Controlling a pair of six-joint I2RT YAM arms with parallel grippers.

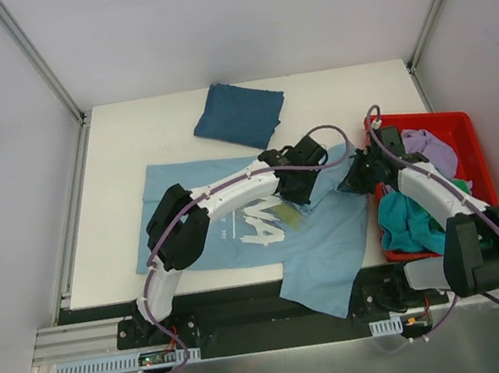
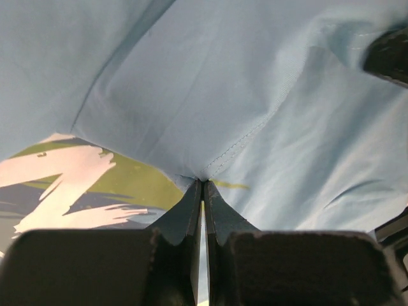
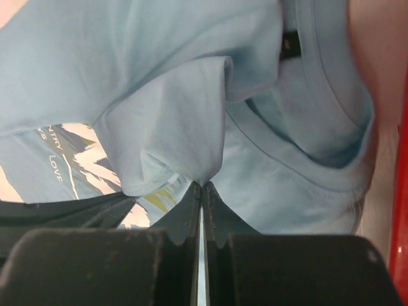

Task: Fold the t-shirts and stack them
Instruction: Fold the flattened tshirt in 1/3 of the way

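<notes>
- Sky-blue t-shirt (image 1: 335,239) lies spread over the middle of the table (image 1: 125,131), chest print up, one corner hanging over the near edge.
- Left gripper (image 2: 203,185): jaws pressed together, pinching a raised fold of the sky-blue cloth at a stitched seam, just beside the print.
- Right gripper (image 3: 201,186): jaws likewise clamped on a bunched fold of the same shirt, near the collar.
- Both grippers sit close together over the shirt's right side, near the red bin (image 1: 455,123).
- Dark teal-blue t-shirt (image 1: 239,114) lies folded at the far side, apart from the spread one.
- Bin holds crumpled lilac tee (image 1: 430,149), turquoise tee (image 1: 407,222) and some green cloth.
</notes>
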